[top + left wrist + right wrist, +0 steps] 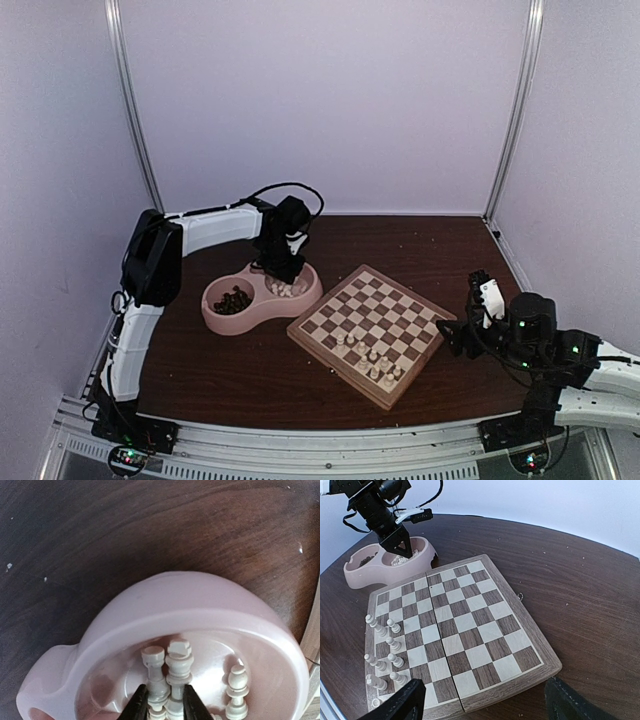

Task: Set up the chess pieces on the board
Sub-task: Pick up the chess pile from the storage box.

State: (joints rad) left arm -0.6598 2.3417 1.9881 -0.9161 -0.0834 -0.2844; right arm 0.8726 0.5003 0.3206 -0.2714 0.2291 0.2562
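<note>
Left wrist, L tool (pixel 165 691) narrow round glossy cream turned pieces (pixel 179 662), grip unclear, R tool (pixel 484 690) wide

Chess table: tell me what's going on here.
The left gripper is down in the pink double-bowl dish, fingers either side of cream-white chessmen; a firm grip can't be confirmed. Several white pieces stand on squares along one edge of the checkered wooden board. The right gripper hangs open beside the board, holding nothing.

High overview, two wrist views, pink dish (pixel 258 316) common.
</note>
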